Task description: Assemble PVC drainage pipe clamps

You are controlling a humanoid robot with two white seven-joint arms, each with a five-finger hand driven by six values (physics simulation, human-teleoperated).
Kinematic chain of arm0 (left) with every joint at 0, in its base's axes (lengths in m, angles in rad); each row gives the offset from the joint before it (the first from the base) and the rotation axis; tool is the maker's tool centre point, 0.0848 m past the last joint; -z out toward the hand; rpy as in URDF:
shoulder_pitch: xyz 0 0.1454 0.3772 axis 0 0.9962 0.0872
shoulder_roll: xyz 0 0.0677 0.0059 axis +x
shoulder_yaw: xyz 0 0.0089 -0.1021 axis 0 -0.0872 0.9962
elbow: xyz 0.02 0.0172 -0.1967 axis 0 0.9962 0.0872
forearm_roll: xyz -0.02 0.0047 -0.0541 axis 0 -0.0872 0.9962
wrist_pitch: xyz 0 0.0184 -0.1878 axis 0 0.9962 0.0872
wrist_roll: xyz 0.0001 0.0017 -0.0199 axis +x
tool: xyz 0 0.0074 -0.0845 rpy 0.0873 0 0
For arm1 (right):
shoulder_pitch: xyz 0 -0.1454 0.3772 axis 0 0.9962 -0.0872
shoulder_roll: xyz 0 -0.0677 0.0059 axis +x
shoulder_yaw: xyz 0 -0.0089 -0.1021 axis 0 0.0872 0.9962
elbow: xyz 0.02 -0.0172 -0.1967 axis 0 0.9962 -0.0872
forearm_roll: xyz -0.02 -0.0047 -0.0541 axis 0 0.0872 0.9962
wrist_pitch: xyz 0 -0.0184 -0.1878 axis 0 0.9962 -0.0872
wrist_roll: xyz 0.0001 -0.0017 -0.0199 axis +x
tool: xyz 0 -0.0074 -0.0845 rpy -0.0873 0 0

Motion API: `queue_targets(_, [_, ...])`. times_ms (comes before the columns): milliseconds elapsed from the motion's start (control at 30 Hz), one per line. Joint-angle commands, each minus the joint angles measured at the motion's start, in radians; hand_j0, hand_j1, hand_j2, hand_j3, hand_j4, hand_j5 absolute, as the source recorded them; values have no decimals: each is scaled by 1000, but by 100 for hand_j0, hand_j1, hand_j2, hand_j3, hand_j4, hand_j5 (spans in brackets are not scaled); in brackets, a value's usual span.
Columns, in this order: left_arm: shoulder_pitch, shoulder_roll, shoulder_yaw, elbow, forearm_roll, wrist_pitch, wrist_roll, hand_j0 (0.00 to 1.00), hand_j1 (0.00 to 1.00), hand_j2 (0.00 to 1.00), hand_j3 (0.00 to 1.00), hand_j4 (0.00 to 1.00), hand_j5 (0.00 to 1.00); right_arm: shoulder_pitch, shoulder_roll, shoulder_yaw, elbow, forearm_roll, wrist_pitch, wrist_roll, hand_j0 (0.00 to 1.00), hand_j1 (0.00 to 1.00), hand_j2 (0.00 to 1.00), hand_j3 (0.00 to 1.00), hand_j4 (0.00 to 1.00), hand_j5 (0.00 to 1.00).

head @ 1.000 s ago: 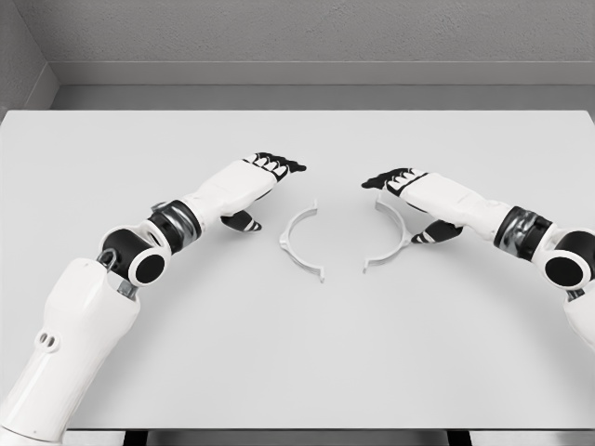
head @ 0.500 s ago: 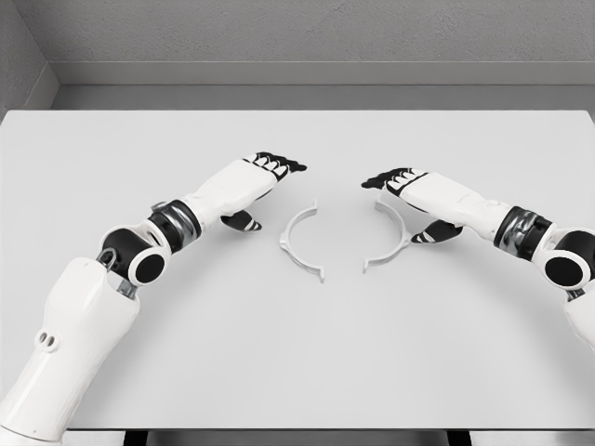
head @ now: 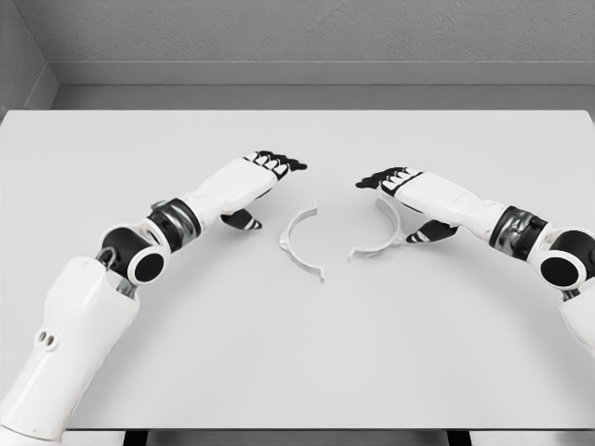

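Two white half-ring clamp pieces are seen lying flat on the pale grey bench [head: 297,353], near its middle and side by side with a gap between them. The left clamp half [head: 297,243] is placed just to the right of the left hand [head: 256,181], below and beside its dark fingertips [head: 282,164], and is not touched by it. Its curve bulges toward the left and its open side is turned to the right; its long axis, from upper tab to lower tab, is set from far to near and leans slightly to the right at the near end. The right clamp half [head: 383,234] is found just to the left of the right hand [head: 414,197], between its fingertips and thumb, with its bulge toward the right and its open side facing left, toward the other piece; its near end is angled toward the bench's middle. Whether it is actually touched by the hand cannot be told. The fingers of both hands are held extended and relaxed, palms down, with nothing grasped. The two hands are pointed toward each other across the clamp pieces.
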Motion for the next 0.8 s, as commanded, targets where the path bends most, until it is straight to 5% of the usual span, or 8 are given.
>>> queue_targets(0, [0, 0, 1, 0, 3, 0, 1, 100, 100, 100, 100, 100, 100, 0, -1, 1, -1, -6, 1, 0, 100, 100, 100, 100, 100, 100])
queue_targets(267, [0, 13, 27, 0, 3, 0, 1, 100, 100, 100, 100, 100, 100, -2, -8, -12, 7, -3, 1, 3, 100, 100, 100, 100, 100, 100])
queue_targets(400, [3, 22, 27, -3, 3, 0, 1, 100, 100, 100, 100, 100, 100, -58, -17, -12, 26, 5, 3, 4, 100, 100, 100, 100, 100, 100])
queue_targets(767, [6, 22, 25, 4, 3, 5, 1, 100, 100, 100, 100, 100, 100, -262, 116, 81, 276, 83, 3, 1, 100, 100, 100, 100, 100, 100])
